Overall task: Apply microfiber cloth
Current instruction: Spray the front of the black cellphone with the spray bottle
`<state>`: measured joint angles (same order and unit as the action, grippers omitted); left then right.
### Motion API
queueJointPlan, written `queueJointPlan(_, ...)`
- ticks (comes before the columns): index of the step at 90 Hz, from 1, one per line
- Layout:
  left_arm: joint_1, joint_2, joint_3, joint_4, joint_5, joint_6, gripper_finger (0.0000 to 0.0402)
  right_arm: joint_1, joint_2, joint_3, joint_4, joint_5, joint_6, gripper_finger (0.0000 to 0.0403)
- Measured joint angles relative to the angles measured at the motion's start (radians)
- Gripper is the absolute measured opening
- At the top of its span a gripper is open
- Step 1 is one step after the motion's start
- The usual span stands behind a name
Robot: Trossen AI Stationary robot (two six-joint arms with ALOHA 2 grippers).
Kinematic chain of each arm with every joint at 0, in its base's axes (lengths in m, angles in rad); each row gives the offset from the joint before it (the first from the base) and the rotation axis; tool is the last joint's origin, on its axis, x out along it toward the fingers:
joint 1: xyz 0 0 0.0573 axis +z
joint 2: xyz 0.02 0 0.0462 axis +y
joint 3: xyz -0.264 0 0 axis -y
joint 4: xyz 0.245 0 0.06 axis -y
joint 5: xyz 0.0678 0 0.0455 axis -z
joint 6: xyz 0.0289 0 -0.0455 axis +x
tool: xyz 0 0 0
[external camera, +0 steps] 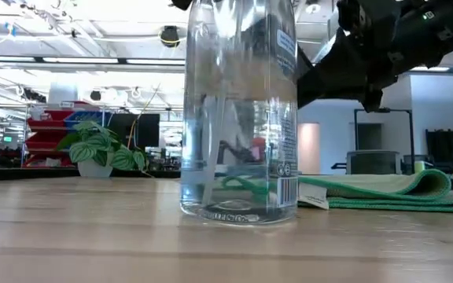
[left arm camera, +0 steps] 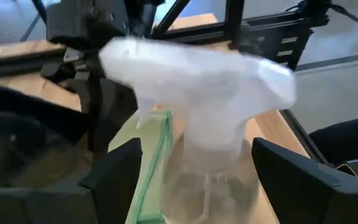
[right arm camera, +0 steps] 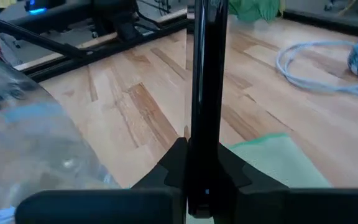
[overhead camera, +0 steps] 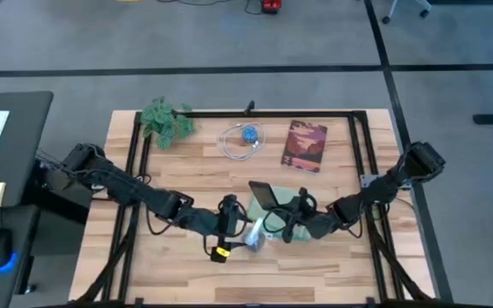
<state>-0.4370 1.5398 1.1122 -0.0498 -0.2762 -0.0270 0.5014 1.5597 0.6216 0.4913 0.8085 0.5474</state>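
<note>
A clear spray bottle (external camera: 238,110) with a white trigger head (left arm camera: 197,68) stands upright on its base on the wooden table. My left gripper (left arm camera: 194,180) is open, one finger on each side of the bottle's neck. The pale mint microfiber cloth (external camera: 384,192) lies folded on the table right of the bottle, also seen as cloth (right arm camera: 272,158) and cloth (overhead camera: 288,210). My right gripper (right arm camera: 197,186) is above the cloth, shut on a black phone (overhead camera: 264,195). My left gripper's fingers (left arm camera: 114,180) stand close to the bottle's shoulder; I cannot tell whether they touch it. My right gripper pinches the phone's near end (right arm camera: 199,168) between its two fingers, on the two flat faces. The phone stands on edge and reaches straight out from the fingers, above the cloth.
At the table's far side are a leafy artificial plant (overhead camera: 165,121), a coiled pale cable with a blue piece (overhead camera: 245,139) and a dark red book (overhead camera: 305,145). Black frame rails (overhead camera: 362,162) run around the table. Bare wood lies at the near edge.
</note>
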Motion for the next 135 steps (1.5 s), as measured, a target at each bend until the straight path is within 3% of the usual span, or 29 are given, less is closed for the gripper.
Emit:
queueJointPlan(52,0.091,0.078,0.001,0.101,0.145,0.164,0.0284,0.0,0.0,0.0,0.018,0.0,-0.006,0.0021)
queueJointPlan(81,0.108,0.082,0.0,0.152,0.122,0.158,0.0284,0.001,0.0,0.0,0.016,0.0,-0.006,0.0021)
queueJointPlan(113,0.077,0.082,0.0,0.124,0.096,0.033,0.0281,0.001,0.0,0.0,0.017,-0.002,-0.006,0.0021)
queueJointPlan(135,0.017,0.082,0.003,0.12,-0.018,-0.098,0.0211,0.001,0.0,0.0,0.017,-0.004,-0.006,0.0021)
